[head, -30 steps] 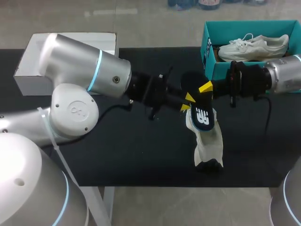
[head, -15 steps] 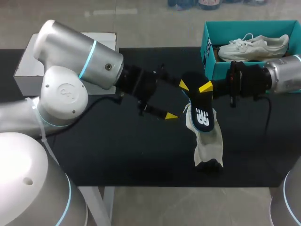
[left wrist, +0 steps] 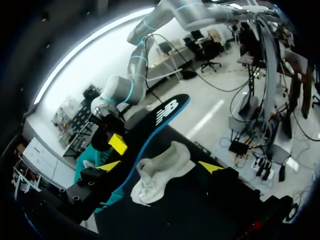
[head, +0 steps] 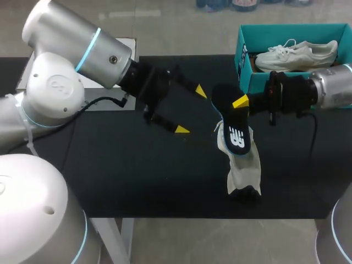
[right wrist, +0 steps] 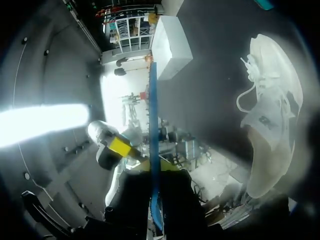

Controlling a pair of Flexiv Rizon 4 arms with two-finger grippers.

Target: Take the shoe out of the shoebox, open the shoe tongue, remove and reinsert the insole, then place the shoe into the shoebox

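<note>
Backed my left gripper off, wide open, empty; right gripper pinched black foam insole. Next, likely: reinsert into white sneaker on table.

The insole overlaps the white shoe near the front edge of the table, hiding part of its upper. Only one yellow tip of the right gripper shows — the other sits behind the insole. The teal shoebox at the far right corner is cut off by the frame; its wall hides the sole of the second shoe. From the right wrist the white shoe's far end is washed out, possibly the toe.
</note>
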